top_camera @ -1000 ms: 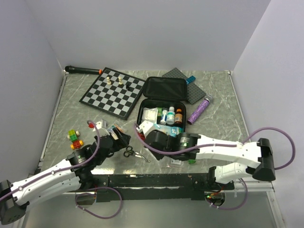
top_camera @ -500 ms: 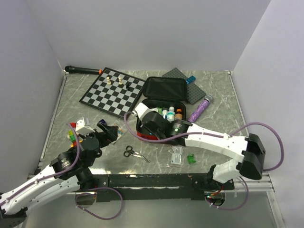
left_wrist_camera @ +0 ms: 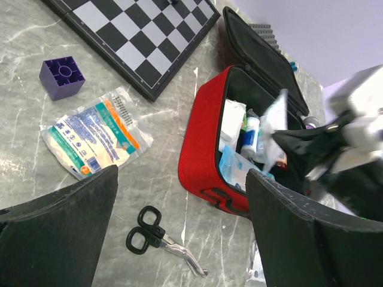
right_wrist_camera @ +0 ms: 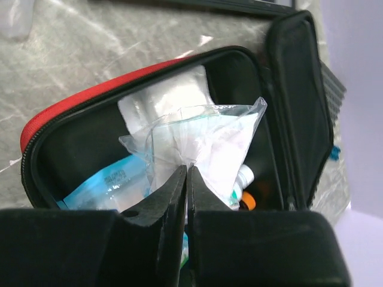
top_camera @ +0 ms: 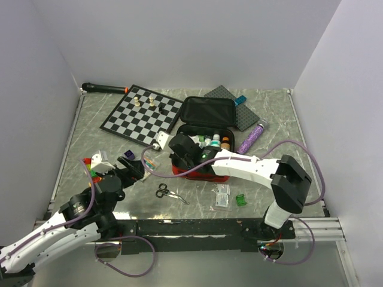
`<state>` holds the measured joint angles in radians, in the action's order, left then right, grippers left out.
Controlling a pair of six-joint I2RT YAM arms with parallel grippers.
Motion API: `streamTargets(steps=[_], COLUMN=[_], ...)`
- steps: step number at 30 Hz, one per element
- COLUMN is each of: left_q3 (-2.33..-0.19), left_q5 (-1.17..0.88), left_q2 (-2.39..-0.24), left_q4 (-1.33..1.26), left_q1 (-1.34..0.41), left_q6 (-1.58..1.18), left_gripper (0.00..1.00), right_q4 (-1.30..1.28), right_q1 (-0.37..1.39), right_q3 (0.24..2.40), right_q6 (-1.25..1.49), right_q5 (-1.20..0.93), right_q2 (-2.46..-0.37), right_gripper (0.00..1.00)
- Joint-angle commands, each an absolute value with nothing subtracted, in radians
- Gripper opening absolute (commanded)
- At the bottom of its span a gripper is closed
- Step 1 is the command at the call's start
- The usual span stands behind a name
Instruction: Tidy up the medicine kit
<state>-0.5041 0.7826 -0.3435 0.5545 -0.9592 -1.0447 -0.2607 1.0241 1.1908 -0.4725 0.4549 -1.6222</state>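
Because the medicine kit (left_wrist_camera: pixel 200 143) lies open mid-table beside the chessboard (top_camera: pixel 142 115), the right gripper (right_wrist_camera: pixel 187 170) hangs over it, jaws pinching a clear pouch (right_wrist_camera: pixel 203 137) of what looks like gauze, presumably to drop in, while the left gripper (left_wrist_camera: pixel 182 179) hovers with jaws spread near the loose packet (left_wrist_camera: pixel 93 137).

your grey marbled table (top_camera: pixel 281 119) carries a chessboard (top_camera: pixel 142 115) at the back left and the open medicine kit (top_camera: pixel 207 112) just right of it. you've got grey studded plates (top_camera: pixel 242 113) and a purple glitter tube (top_camera: pixel 252 138) further right. scissors (top_camera: pixel 170 194), a gauze packet (left_wrist_camera: pixel 90 134) and a purple block (left_wrist_camera: pixel 61 76) lie nearer you.
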Motion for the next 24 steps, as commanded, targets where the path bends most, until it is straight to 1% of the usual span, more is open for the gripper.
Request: streamTargets(steps=[1,6,10,15,16,17,20,24], left_q3=[-0.460,-0.436,-0.439,-0.437,-0.436,-0.434,-0.425,-0.422], left_q5=[0.781,0.767,0.769,0.758,0.756,0.756,0.749,0.735], left_q2=[-0.299,-0.267,-0.279,-0.299,-0.301,-0.302,-0.305,-0.321], left_q4=[0.549,0.540,0.540,0.526,0.528,0.526,0.511,0.497], left_q1=[-0.962,-0.962,-0.962,-0.962,-0.962,-0.962,-0.962,-0.962], left_q6=[-1.081,-1.092,-1.086,-1.085,-1.085,-1.086,-1.088,-1.092], left_gripper=[0.92,0.92,0.92,0.92,0.92,0.92,0.92,0.92], right_q4=[-0.205,-0.161,-0.173,-0.204,-0.204,-0.203,-0.219,-0.187], right_q1=[1.009,1.005,0.996,0.996,0.989,0.979,0.919,0.862], right_q3=[1.180,1.115,1.082,1.103,1.107,1.117,1.170,1.215], right_q6=[-0.565,-0.551,-0.526,-0.451,-0.412,-0.379,-0.221,-0.083], right_q5=[0.397,0.374,0.335,0.359,0.359,0.338,0.211,0.108], right_q2=[-1.670,-1.658,-1.641,-1.638,-1.626,-1.612,-1.598,-1.635], right_gripper=[0.11,0.12,0.13,0.13,0.15,0.20,0.31,0.38])
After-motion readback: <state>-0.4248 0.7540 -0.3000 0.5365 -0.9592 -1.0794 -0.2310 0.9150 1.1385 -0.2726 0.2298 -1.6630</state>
